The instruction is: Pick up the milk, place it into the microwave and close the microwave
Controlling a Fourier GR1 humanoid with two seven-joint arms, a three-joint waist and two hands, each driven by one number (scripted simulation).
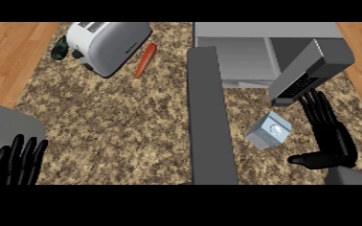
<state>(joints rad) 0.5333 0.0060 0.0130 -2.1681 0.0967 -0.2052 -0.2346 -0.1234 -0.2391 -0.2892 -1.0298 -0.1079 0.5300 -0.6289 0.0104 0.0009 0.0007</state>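
Observation:
The milk carton [268, 130], pale grey-blue with a gabled top, lies on the granite counter in front of the microwave [263, 48]. The microwave's door [210, 119] stands open, swung out toward me as a long grey slab left of the carton. My right hand [328, 134] is open just right of the carton, fingers straight and pointing away from me, thumb stretched left below the carton, not touching it. My left hand [21, 160] rests open at the lower left edge, fingers up.
A silver toaster [109, 43] stands at the back left with a dark object [61, 48] beside it. An orange carrot [145, 60] lies right of the toaster. A grey angled panel [308, 72] juts over the microwave's right side. Wooden floor borders the counter at left.

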